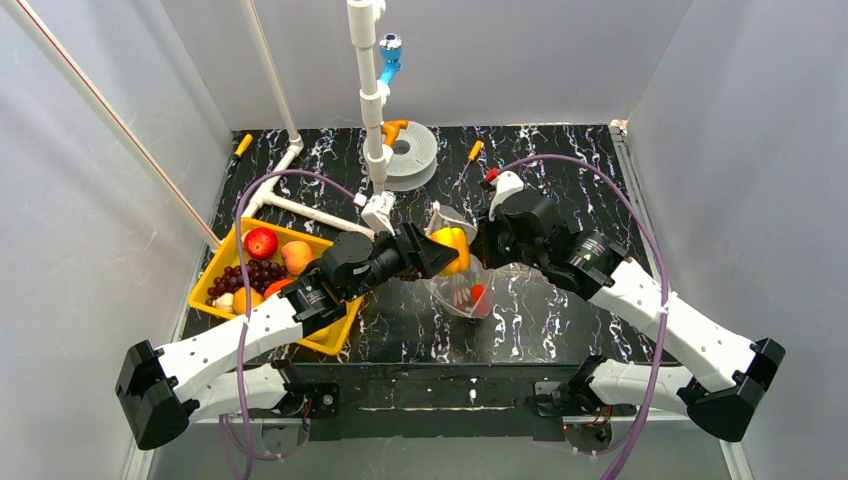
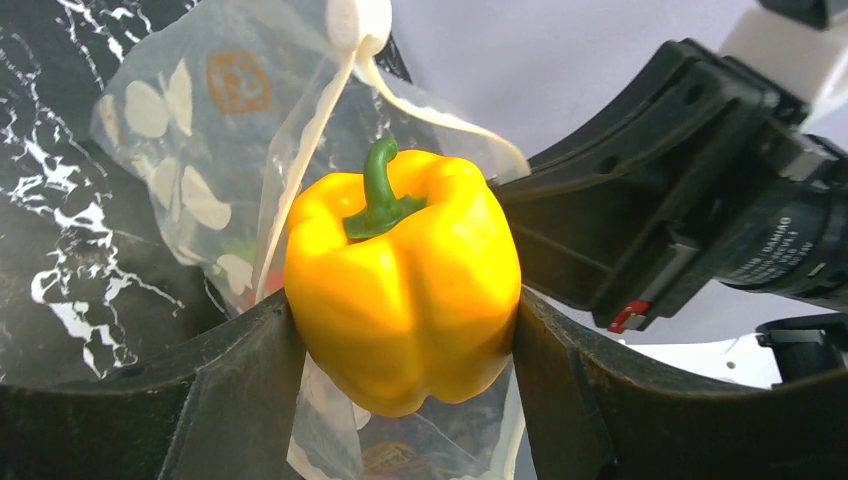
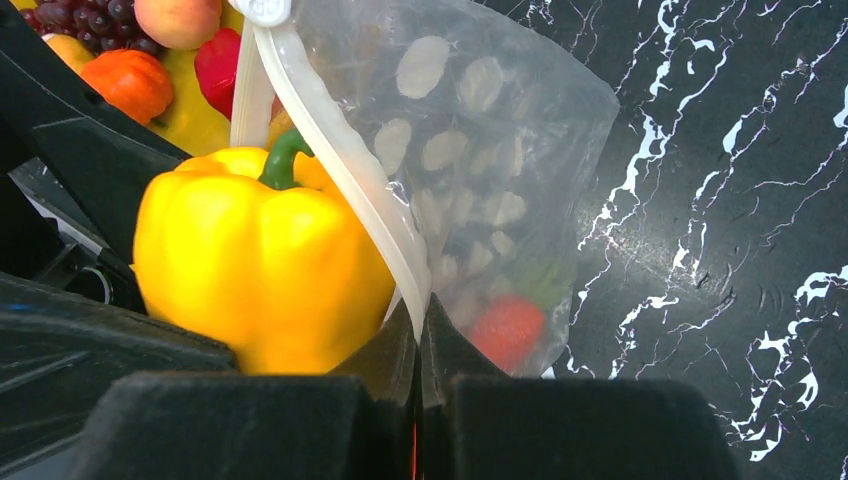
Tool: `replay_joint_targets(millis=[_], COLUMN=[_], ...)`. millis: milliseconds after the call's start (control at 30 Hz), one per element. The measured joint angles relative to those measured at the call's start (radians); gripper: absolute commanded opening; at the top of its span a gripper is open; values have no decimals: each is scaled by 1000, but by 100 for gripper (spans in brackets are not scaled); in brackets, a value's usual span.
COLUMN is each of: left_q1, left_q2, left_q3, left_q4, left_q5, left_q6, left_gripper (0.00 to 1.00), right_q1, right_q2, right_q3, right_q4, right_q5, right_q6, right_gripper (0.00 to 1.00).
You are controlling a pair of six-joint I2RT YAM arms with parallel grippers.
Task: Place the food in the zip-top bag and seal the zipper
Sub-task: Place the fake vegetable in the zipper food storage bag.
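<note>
My left gripper [image 1: 447, 251] is shut on a yellow bell pepper [image 2: 405, 280] and holds it at the open mouth of the zip-top bag [image 1: 462, 290]. My right gripper [image 3: 420, 320] is shut on the bag's whitish zipper strip [image 3: 345, 165] and holds the mouth up. The pepper [image 3: 262, 260] sits just left of that strip in the right wrist view. The clear dotted bag [image 3: 480, 170] hangs down to the table, with a red strawberry [image 3: 507, 330] inside. More food lies in the yellow tray [image 1: 336, 342]: a red apple [image 1: 261, 242], a peach [image 1: 296, 257] and purple grapes [image 1: 250, 277].
A white pipe stand [image 1: 366, 90] rises behind the grippers. A grey filament spool [image 1: 412, 150] lies at the back. An orange-handled tool [image 1: 474, 151] lies beside it. The tray stands at the left table edge.
</note>
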Motion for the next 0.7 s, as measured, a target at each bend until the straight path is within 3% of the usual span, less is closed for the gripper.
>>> replay_joint_targets(millis=[267, 700], left_q1=[0, 0], left_q2=[-5, -19], left_q3=[-5, 21], left_q4=[-54, -129], left_q5=[5, 91], left_q6=[-11, 62], left_gripper=[98, 97], right_q1=[0, 0], right_q2=[0, -23], right_q3=[0, -2], right_q4=[0, 0], right_q5=[0, 4], right_q6=[0, 1], right_gripper=[1, 1])
